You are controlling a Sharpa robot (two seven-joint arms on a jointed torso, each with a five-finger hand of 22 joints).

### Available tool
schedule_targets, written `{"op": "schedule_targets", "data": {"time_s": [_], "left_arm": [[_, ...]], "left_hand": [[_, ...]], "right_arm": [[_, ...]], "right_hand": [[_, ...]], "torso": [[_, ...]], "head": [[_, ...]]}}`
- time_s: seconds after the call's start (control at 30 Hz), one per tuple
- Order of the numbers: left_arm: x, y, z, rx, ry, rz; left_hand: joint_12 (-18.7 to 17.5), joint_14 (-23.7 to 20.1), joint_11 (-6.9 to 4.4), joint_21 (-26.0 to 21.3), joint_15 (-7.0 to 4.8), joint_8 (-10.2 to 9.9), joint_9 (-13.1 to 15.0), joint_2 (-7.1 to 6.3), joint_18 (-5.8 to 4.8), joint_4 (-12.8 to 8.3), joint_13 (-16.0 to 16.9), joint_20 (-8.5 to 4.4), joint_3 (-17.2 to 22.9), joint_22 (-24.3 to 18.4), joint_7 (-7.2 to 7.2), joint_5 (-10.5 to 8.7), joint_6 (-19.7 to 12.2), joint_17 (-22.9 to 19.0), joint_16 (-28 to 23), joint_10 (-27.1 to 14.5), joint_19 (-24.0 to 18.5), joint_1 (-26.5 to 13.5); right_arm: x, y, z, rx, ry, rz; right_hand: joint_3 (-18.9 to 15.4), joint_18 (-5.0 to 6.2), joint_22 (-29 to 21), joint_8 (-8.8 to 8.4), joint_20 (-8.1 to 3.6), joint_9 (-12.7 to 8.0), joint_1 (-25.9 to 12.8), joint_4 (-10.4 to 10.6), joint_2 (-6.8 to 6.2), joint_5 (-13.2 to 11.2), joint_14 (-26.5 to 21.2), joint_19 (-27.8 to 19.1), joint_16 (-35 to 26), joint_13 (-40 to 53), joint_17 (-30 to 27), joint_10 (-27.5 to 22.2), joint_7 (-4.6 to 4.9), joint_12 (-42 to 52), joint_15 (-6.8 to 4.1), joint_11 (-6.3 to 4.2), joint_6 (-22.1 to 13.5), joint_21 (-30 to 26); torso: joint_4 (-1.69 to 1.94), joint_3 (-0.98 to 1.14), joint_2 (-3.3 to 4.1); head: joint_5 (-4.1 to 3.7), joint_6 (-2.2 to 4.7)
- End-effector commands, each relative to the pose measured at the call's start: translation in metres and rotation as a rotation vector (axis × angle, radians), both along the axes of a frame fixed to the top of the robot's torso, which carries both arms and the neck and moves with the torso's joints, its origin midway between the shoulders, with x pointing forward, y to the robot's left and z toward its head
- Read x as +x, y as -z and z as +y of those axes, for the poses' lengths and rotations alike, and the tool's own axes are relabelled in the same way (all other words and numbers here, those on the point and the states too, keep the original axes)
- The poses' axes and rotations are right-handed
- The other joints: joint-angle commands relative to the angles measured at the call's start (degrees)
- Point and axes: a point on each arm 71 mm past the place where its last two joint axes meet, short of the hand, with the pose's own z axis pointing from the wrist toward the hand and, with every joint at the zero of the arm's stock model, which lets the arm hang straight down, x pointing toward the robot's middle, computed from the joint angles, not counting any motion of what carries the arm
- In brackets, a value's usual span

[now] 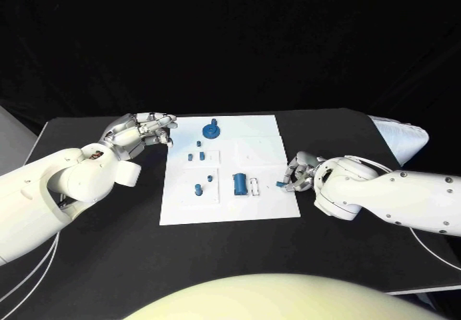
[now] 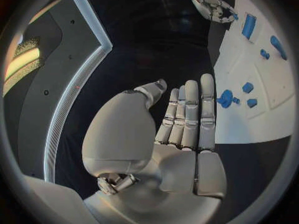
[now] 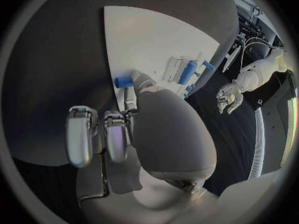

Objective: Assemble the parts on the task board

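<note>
Tabletop (image 1: 115, 267) black against darkness; task board (image 1: 259, 203) lies mid-table. Left hand (image 1: 142, 132), fingers straight together, empty, hovers off its left edge; right hand (image 1: 300, 172) pinches a blue part (image 1: 282, 183) at its right edge

Bright even light on the white task board (image 1: 230, 203), black table (image 1: 192, 260) and backdrop nearly featureless, wrist views strongly fisheye-bent, dark-rimmed, soft at edges
</note>
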Motion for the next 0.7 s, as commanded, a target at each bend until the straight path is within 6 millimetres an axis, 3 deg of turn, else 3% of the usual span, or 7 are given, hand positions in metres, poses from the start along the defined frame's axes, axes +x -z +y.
{"op": "schedule_targets", "data": {"time_s": [0.03, 0.43, 0.7], "left_arm": [[-0.001, 0.0, -0.002, -0.007, 0.017, -0.006], [-0.001, 0.0, -0.002, -0.006, 0.016, -0.005], [-0.001, 0.0, -0.001, -0.005, 0.017, -0.005]], "left_hand": [[-0.27, 0.01, 0.11, -0.18, 0.3, 0.21, -0.09, 0.27, 0.76, 0.24, -0.07, -0.04, -0.02, -0.05, -0.02, 0.05, -0.33, 0.05, -0.22, -0.44, 0.47, -0.22], [-0.26, -0.01, 0.09, -0.29, 0.29, 0.26, -0.12, 0.33, 0.77, 0.34, -0.08, -0.03, -0.04, -0.12, -0.04, 0.05, -0.36, 0.07, -0.21, -0.48, 0.52, -0.15], [-0.26, -0.01, 0.09, -0.29, 0.29, 0.26, -0.12, 0.33, 0.77, 0.34, -0.08, -0.03, -0.04, -0.12, -0.04, 0.05, -0.36, 0.07, -0.21, -0.48, 0.52, -0.15]], "right_arm": [[-0.005, 0.008, 0.001, -0.047, -0.034, 0.039], [-0.007, 0.005, 0.007, -0.05, -0.058, 0.02], [-0.008, -0.002, 0.015, -0.032, -0.072, -0.021]], "right_hand": [[3.52, -1.09, 12.59, 0.12, -0.22, -1.02, -0.7, -0.22, -1.35, 1.4, 5.87, 4.18, 0.24, 8.56, 15.1, 0.55, -0.12, -0.12, -0.2, -0.3, 0.56, 0.29], [8.29, -1.09, 12.68, 0.31, -0.21, -0.79, -4.16, -0.42, -3.76, 3.66, 5.87, 4.2, 0.24, 8.52, 15.1, 0.59, -0.13, -0.15, -0.25, -0.26, 0.53, 0.26], [10.69, -1.22, 12.96, 0.85, -0.53, -0.45, -7.45, -0.14, -4.11, 6.45, 5.87, 4.41, 0.24, 8.86, 15.1, 1.15, -0.93, 0.28, -0.74, -0.91, 1.87, 0.98]], "torso": [[-0.16, -0.05, 0.0], [-0.11, -0.04, -0.05], [-0.14, -0.12, -0.03]], "head": [[0.1, 0.01], [0.16, 0.01], [0.26, 0.01]]}}
